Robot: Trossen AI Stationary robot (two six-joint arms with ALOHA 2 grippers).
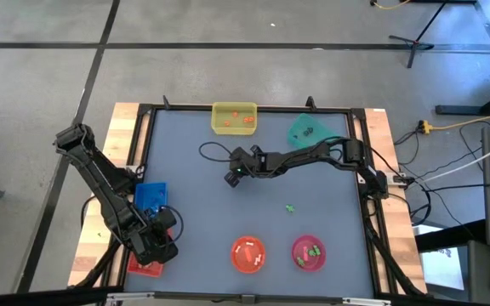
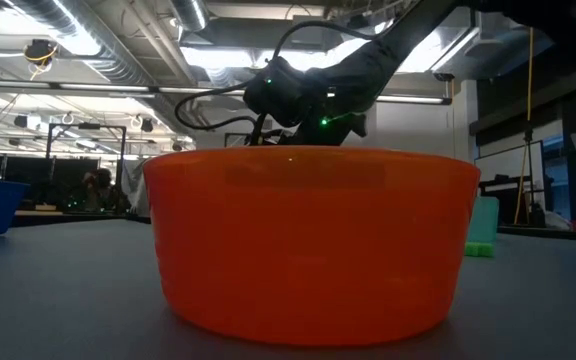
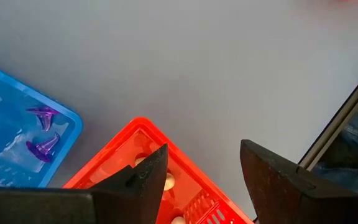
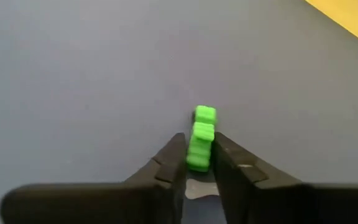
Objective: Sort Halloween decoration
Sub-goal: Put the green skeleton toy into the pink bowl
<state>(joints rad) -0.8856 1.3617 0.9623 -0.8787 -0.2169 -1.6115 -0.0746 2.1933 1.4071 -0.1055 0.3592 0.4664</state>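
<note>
Your left gripper (image 1: pixel 162 246) hung with jaws part open over the red tray (image 3: pixel 143 144), beside the blue tray (image 1: pixel 150 197). Mid-table, your right gripper (image 1: pixel 230 178) pinched a small, ridged, bright green trinket (image 4: pixel 199 140); only its wrist view showed that. The overhead and low views showed another green piece (image 1: pixel 290 207) loose on the grey table (image 1: pixel 194 212). The low view showed mostly an orange bowl (image 2: pixel 308 240).
</note>
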